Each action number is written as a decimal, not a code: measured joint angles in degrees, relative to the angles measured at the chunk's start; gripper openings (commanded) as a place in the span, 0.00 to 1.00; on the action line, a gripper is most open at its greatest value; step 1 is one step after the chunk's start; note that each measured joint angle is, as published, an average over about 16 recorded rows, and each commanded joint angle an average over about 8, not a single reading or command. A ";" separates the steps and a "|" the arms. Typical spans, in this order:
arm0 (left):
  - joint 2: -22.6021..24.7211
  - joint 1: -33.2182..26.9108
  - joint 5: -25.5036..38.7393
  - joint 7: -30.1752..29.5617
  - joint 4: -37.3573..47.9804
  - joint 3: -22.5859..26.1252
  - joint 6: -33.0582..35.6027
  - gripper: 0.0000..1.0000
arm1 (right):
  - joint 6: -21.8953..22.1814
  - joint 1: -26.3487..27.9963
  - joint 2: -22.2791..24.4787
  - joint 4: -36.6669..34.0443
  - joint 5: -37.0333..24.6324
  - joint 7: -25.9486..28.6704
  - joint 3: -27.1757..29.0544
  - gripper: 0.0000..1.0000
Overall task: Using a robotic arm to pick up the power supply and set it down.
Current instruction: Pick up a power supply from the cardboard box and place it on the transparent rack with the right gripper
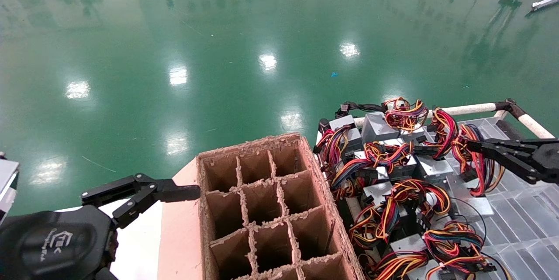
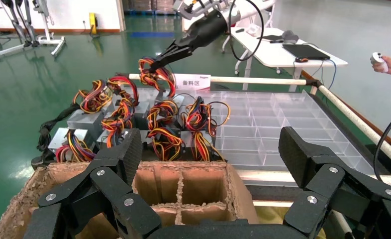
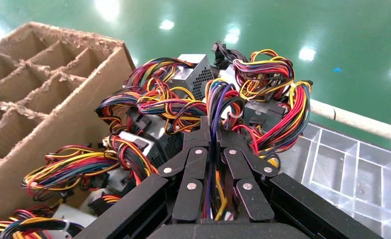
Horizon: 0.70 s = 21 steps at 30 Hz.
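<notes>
Right wrist view: right gripper [image 3: 214,130] clenched on wires [image 3: 218,102], apparently not the supply's body; lift slowly, watch tangles. Left gripper [image 2: 211,164] released, parked.

Left of the right gripper [image 1: 474,145], the power supplies [image 1: 430,167] look like dull grey sheet metal with glossy plastic-coated wires [image 3: 263,79]. Farther left, the box [image 1: 266,210] is matt brown cardboard, its edges rough and frayed. Beneath the gripper lies a clear glossy plastic tray [image 1: 519,223]. The green floor [image 1: 218,53] beyond is smooth and shiny.
</notes>
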 measured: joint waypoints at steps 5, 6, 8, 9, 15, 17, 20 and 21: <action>0.00 0.00 0.00 0.00 0.00 0.00 0.00 1.00 | -1.27 -1.79 1.19 -0.26 1.47 0.10 1.08 0.00; 0.00 0.00 0.00 0.00 0.00 0.01 0.00 1.00 | -1.54 -2.11 1.52 -0.19 1.73 0.14 1.27 0.00; 0.00 0.00 0.00 0.00 0.00 0.01 0.00 1.00 | -2.02 -2.77 2.28 0.04 2.19 0.28 1.61 0.00; 0.00 0.00 -0.01 0.00 0.00 0.01 0.00 1.00 | -2.23 -3.12 2.68 0.20 2.40 0.37 1.76 0.00; -0.01 0.00 -0.01 0.01 0.00 0.01 -0.01 1.00 | -3.04 -5.54 5.39 1.81 3.58 1.32 2.55 0.00; -0.01 0.00 -0.01 0.01 0.00 0.02 -0.01 1.00 | -3.20 -6.52 6.29 2.54 4.02 1.73 2.79 0.00; -0.01 0.00 -0.01 0.01 0.00 0.02 -0.01 1.00 | -3.32 -8.14 7.45 3.69 4.73 2.39 3.15 0.00; -0.01 0.00 -0.01 0.01 0.00 0.02 -0.01 1.00 | -3.31 -8.70 7.74 4.05 4.99 2.61 3.28 0.00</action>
